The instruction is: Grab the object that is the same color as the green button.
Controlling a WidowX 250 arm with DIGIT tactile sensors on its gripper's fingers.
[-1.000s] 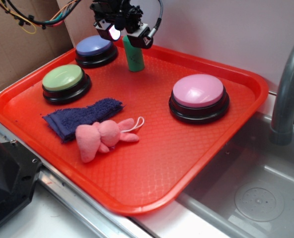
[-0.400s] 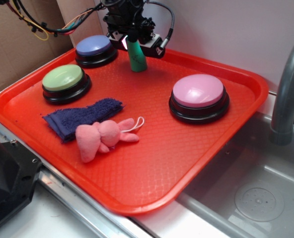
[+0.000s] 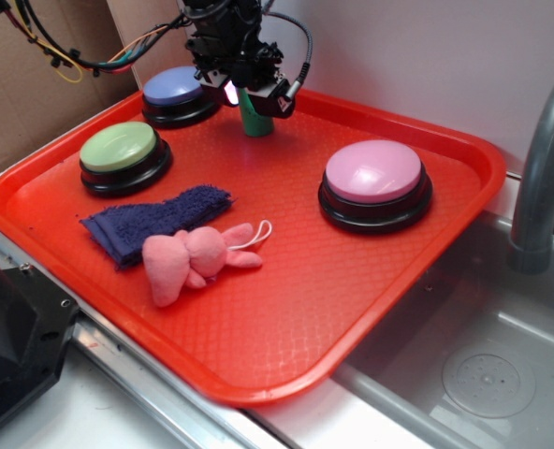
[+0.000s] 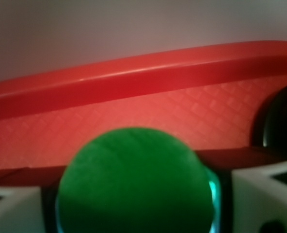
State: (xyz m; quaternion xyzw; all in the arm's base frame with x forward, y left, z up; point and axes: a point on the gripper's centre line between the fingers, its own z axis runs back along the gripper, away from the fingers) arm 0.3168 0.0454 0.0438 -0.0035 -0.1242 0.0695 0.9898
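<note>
Claw (image 3: 246,92) straddles the green cylinder (image 3: 255,119) — grip unclear — near tray's (image 3: 464,154) back rim.

the exterior view looks down at an angle from the front onto the whole orange-red plastic tray (image 3: 286,327). the wrist view sits low and very near, facing the tray's far rim (image 4: 134,80), which both views share.

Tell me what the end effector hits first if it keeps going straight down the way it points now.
Probably the green cylinder: the end effector sits directly over its top, and in the wrist view the cylinder's round top fills the space between the fingers. Below that is only the red tray.
</note>
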